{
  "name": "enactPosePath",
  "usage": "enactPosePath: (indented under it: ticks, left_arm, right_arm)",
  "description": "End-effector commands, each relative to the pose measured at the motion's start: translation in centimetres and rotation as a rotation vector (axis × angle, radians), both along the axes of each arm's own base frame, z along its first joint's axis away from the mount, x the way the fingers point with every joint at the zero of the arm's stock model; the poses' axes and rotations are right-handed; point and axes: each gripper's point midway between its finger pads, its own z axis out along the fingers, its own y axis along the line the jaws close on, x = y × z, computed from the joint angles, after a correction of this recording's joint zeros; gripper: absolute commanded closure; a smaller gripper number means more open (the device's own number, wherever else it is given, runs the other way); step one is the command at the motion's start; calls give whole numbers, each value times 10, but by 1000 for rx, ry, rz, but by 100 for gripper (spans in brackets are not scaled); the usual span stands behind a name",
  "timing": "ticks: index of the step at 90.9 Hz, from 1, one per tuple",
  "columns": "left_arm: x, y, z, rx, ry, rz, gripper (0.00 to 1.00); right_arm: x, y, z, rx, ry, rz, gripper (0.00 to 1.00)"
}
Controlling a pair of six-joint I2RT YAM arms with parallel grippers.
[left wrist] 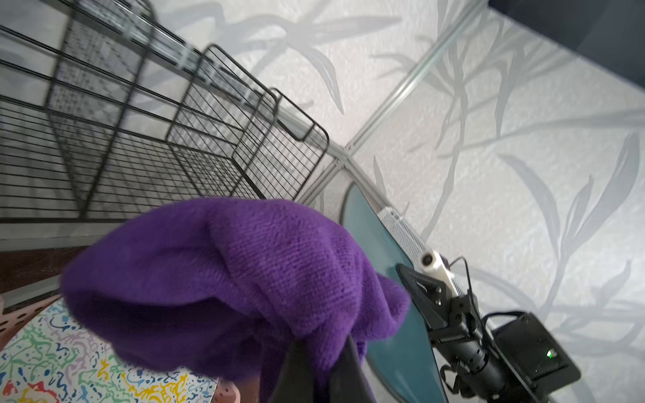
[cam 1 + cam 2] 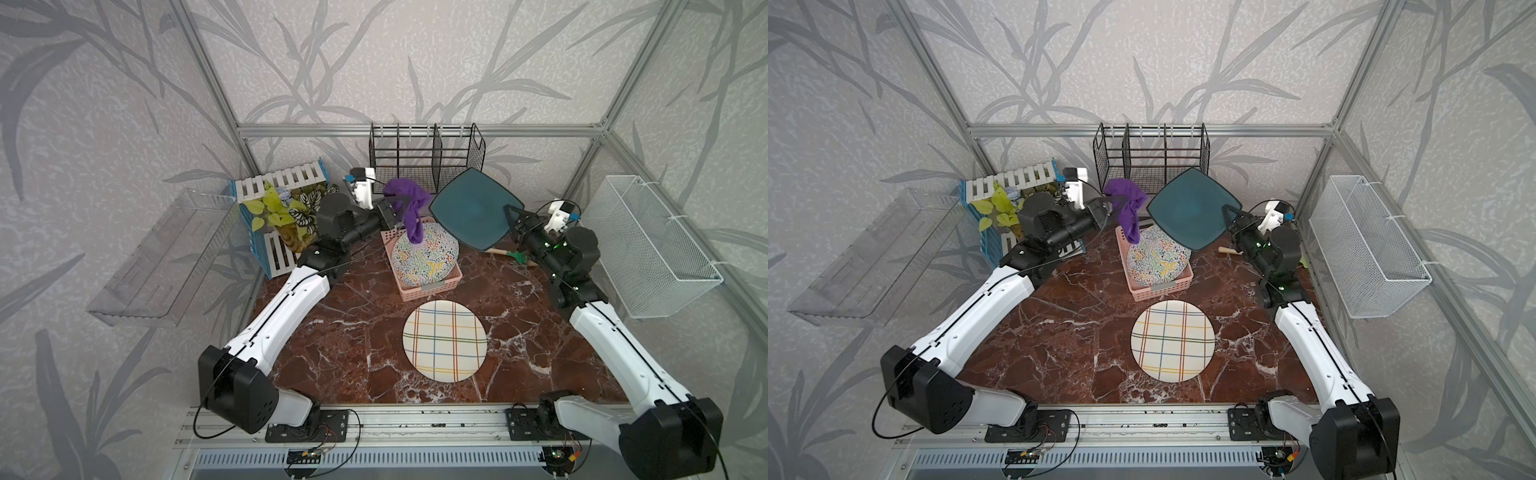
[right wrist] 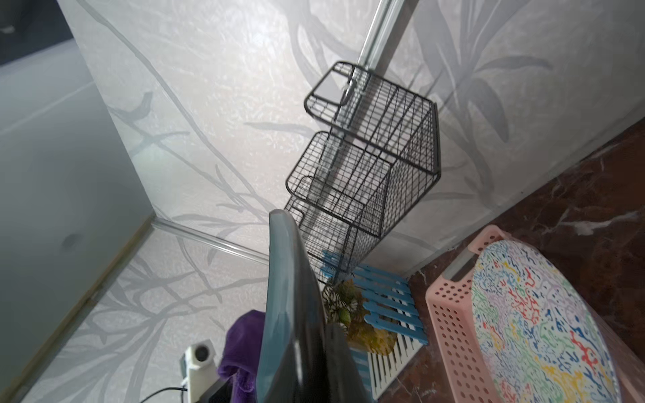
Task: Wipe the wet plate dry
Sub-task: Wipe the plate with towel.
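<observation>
Covering the cell floor, a red-brown marble table (image 2: 332, 353) sits within leaf-patterned walls (image 2: 374, 62), with a black wire rack (image 2: 419, 158) at the far wall. The right gripper (image 2: 509, 212) is clamped on the right edge of the teal plate (image 2: 469, 208), holding it tilted in the air over a pink basket (image 2: 428, 289). The left gripper (image 2: 394, 211) is closed on a purple cloth (image 2: 409, 208), which hangs just left of the plate's left corner; contact is unclear. A plaid plate (image 2: 444, 340) lies flat, nearer.
</observation>
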Motion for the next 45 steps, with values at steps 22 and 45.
enactPosePath:
  ticks: [22,45]
  left_arm:
    - [-60,-14,104,-533,-128,-424,100]
    - [-93,-47,129,-730,-112,-657,100]
  right_arm:
    - [-78,24,133,174,-445,180,100]
    - [-57,70,129,250,-440,275,100]
